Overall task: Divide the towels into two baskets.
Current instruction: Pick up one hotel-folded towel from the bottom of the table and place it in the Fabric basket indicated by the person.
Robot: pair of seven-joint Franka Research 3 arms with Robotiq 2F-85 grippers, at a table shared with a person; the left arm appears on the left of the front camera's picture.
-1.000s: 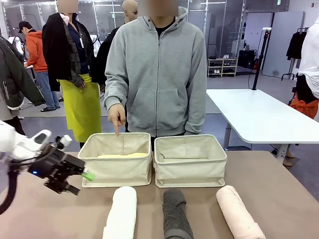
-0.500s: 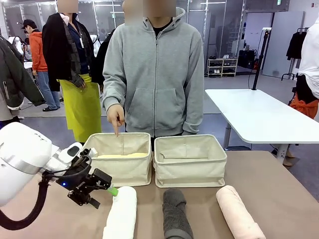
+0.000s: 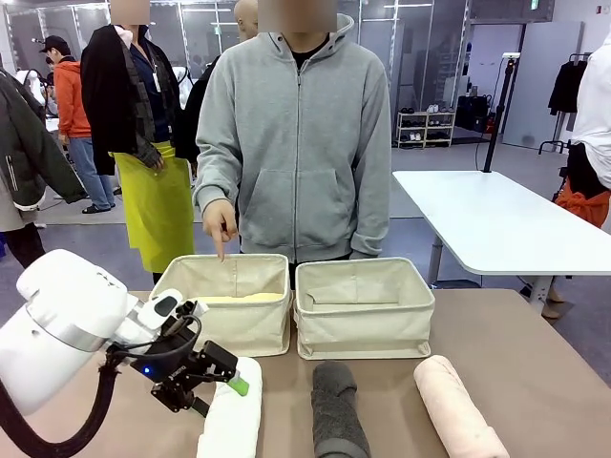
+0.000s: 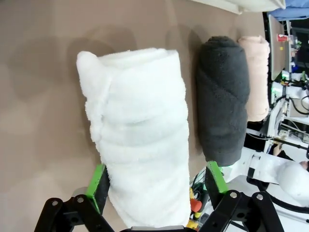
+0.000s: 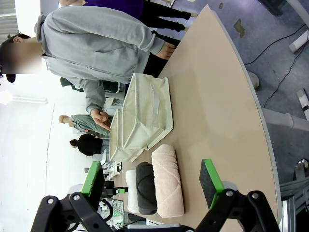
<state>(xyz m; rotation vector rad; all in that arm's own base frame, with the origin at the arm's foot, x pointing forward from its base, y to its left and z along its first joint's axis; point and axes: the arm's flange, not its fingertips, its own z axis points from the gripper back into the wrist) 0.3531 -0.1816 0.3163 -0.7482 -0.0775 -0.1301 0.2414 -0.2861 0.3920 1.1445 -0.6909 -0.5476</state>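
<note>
Left gripper (image 3: 218,396) is spread wide, one finger on each side of the white towel (image 3: 232,410). I see a strip of bare table between that roll and the dark grey towel (image 3: 334,410), about as wide as a roll. There's a wider lane between the grey roll and the pink towel (image 3: 458,405). The two baskets wall off the far side: left basket (image 3: 224,329) has the person's hand (image 3: 221,221) pointing down over its back rim and a yellow towel (image 3: 239,298) on its floor; right basket (image 3: 363,324) is open from above. Table right of the pink roll is open.
</note>
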